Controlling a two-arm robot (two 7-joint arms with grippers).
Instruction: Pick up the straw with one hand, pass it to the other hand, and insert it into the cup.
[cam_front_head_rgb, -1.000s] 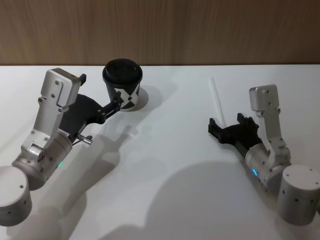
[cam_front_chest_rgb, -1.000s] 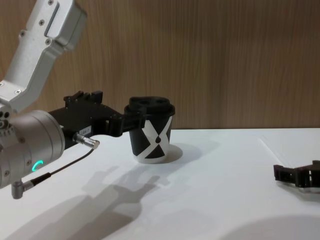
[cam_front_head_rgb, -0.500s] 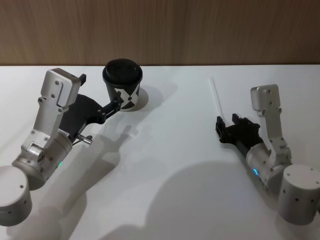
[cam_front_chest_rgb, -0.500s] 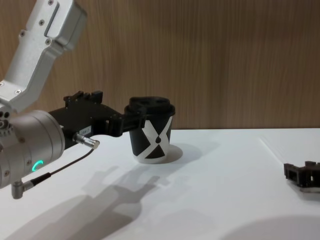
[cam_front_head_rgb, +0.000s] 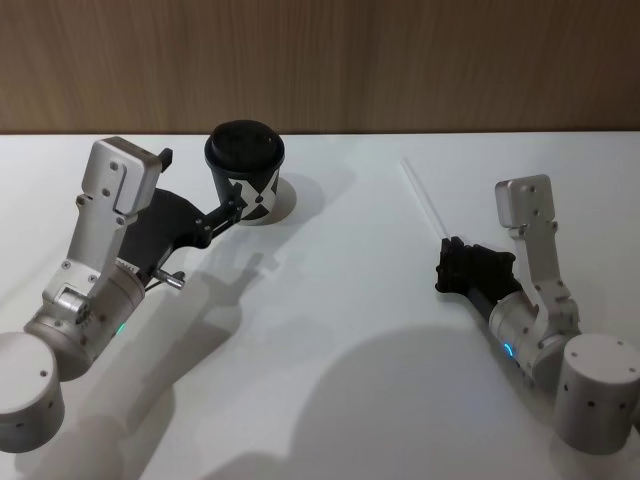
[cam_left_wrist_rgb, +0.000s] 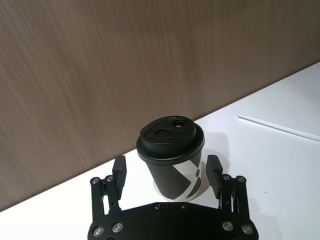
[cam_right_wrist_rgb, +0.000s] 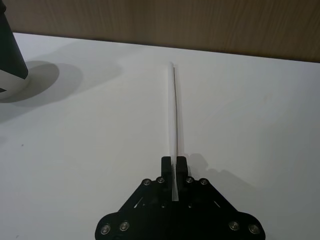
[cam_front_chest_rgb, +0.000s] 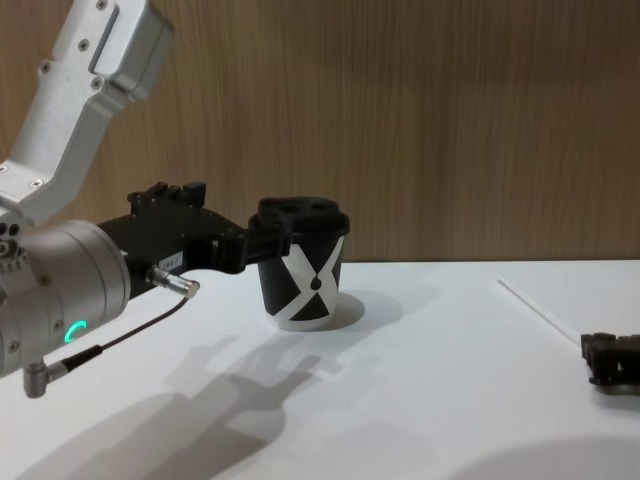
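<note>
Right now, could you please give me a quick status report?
Left gripper open, jaws either side of the cup. Right gripper shut on the straw at its near end. Cup upright, lidded.

The white table bears the black lidded cup upright toward its back left; the straw is over its right side.

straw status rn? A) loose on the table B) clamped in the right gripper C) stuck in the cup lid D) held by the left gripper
B: in the right wrist view the right gripper is shut on one end of the straw, while the left gripper sits open around the cup.
</note>
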